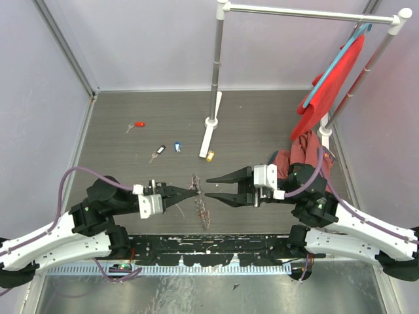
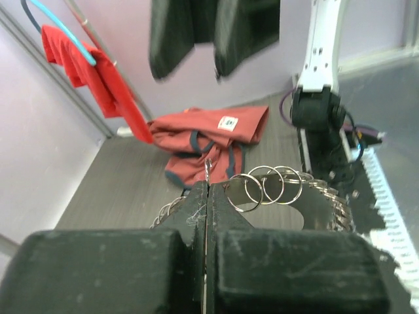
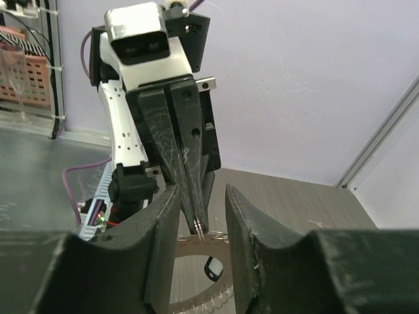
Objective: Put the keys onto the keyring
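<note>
Both arms reach inward, end effectors tip to tip above the near tabletop (image 1: 262, 124).
Top view: left end effector (image 1: 194, 190) is pinched fully closed on the keyring (image 1: 201, 208), which shows as a thin spiky streak at its tips. The right end effector (image 1: 207, 187) faces it, fingers spread, empty. The red key (image 1: 139, 124), black key (image 1: 160, 149), blue key (image 1: 177, 147) and yellow key (image 1: 210, 156) lie loose farther back. Left wrist view: left end effector (image 2: 207, 193) fingers are pressed together, and the keyring (image 2: 288, 196) loops fan out just past them. Right wrist view: right end effector (image 3: 200, 196) fingers are parted either side of the left end effector (image 3: 194, 226) tip, with the keyring (image 3: 196, 302) below.
</note>
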